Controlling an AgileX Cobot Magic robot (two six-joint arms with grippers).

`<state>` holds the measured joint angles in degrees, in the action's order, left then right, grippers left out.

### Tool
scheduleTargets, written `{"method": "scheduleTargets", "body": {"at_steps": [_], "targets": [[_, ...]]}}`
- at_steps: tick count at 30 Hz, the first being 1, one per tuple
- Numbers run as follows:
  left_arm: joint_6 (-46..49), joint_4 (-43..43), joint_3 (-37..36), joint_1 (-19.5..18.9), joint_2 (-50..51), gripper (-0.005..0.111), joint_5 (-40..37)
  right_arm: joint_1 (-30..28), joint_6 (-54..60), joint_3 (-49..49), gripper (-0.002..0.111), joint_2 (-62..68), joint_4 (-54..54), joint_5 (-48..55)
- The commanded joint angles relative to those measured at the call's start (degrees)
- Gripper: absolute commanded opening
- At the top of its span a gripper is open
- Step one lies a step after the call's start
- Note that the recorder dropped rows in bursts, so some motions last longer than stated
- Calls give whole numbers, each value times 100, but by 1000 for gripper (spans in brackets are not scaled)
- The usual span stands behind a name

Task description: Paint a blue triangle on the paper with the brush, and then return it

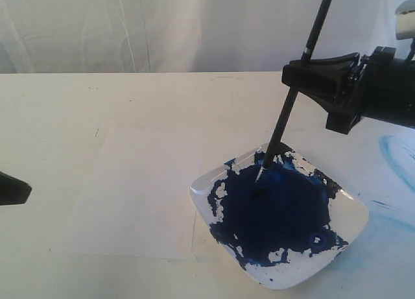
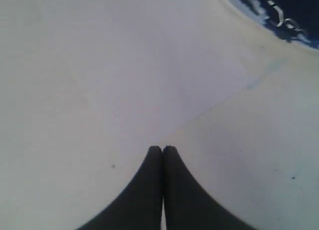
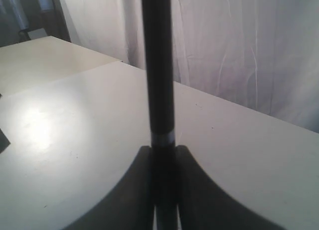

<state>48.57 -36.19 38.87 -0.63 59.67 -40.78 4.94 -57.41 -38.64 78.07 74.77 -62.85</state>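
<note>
My right gripper (image 1: 293,75), upper right of the frame, is clamped on the black-handled paintbrush (image 1: 280,127). The brush tilts down so its bristles sit in the dark-blue paint (image 1: 285,211) on the white square plate (image 1: 353,224), lower right. The paper (image 1: 136,195) lies just left of the plate and is blank; no blue triangle shows. My left gripper (image 2: 162,149) has its fingers pressed together, holding nothing. I judge this the paint-loading step, so painting the triangle and returning the brush remain.
</note>
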Motion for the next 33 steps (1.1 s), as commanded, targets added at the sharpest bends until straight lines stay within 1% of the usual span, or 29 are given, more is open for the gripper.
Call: {"method": "scheduleTargets", "body": {"at_steps": [1,11,18,29,33], "targets": [[714,-735,44,37,113,0,-239,-34,0,-18,0,-4,27,-123],[727,-758,44,37,113,0,-214,-34,0,-18,0,-4,26,-48],[727,-1082,44,37,113,0,-228,-34,0,-18,0,-4,26,-48],[727,-1079,44,37,113,0,-251,-34,0,-18,0,-4,26,-48],[727,-1079,44,37,113,0,-384,-34,0,-18,0,-4,26,-48]]}}
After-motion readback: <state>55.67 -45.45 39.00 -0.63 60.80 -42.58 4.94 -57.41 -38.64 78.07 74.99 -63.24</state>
